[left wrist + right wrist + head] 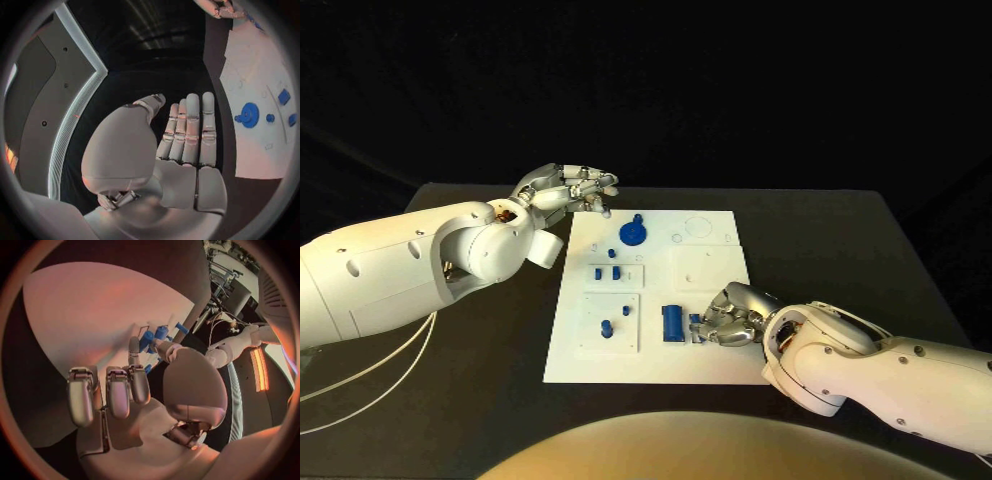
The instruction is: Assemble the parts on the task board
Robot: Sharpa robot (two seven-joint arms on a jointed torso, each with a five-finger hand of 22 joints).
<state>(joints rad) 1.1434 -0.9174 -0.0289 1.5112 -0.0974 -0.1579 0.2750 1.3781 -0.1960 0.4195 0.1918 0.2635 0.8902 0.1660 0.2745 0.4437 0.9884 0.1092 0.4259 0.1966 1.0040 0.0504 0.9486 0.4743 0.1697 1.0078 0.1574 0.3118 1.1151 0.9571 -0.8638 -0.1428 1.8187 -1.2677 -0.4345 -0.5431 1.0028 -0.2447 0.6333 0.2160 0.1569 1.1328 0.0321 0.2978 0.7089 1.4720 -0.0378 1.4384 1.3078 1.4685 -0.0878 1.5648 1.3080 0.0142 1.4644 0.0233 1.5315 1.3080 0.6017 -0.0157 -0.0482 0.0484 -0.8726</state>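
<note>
The task board (711,362) lies flat in the middle of the black table (862,260), with small blue parts scattered on it, among them a blue gear (633,235) near its far edge. The left hand (565,190) hovers off the board's far left corner, fingers straight, holding nothing. The right hand (730,318) hovers over the board's near right, seemingly pinching a blue part (694,330).

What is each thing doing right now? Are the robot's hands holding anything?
left hand: held by the far left corner of the board, fingers straight and together in its wrist view, holding nothing.
right hand: over the near part of the board, fingers at a small blue part; whether it grips is unclear.
task board: lying flat on the table.
blue gear: sitting on the board, untouched.
ribbed blue part: lying on the board beside the right hand.
</note>
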